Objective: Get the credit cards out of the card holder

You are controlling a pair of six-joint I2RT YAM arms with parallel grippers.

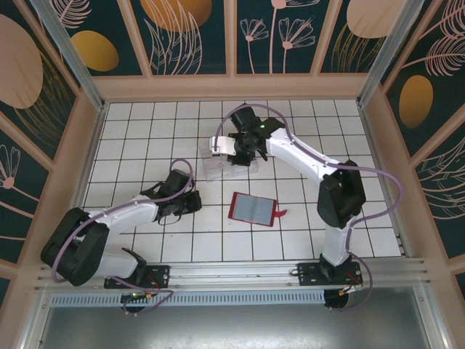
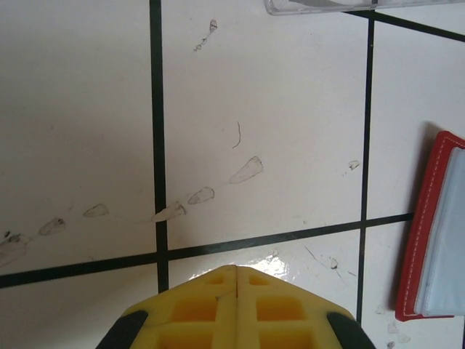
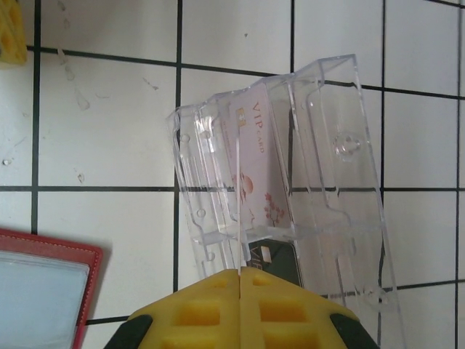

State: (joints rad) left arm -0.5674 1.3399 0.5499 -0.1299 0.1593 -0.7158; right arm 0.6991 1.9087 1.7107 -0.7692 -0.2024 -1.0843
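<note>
The card holder [image 1: 253, 209] lies open on the white tiles, red outside and grey-blue inside; its edge shows in both wrist views [image 2: 429, 233] [image 3: 43, 291]. My right gripper [image 3: 238, 273] hangs over a clear tray [image 3: 341, 145], shut on a thin pale credit card [image 3: 239, 182] seen edge-on. From above, that card [image 1: 221, 146] can't be made out. A pale VIP card [image 3: 258, 160] and a dark card [image 3: 280, 260] lie in the tray. Left of the holder, my left gripper [image 2: 237, 267] sits low over bare tile, shut and holding nothing [image 1: 195, 203].
The clear tray [image 1: 218, 169] stands just behind the card holder; its corner shows at the top of the left wrist view [image 2: 320, 6]. Wooden walls ring the tiled floor. Open tiles lie to the right of the holder and along the back.
</note>
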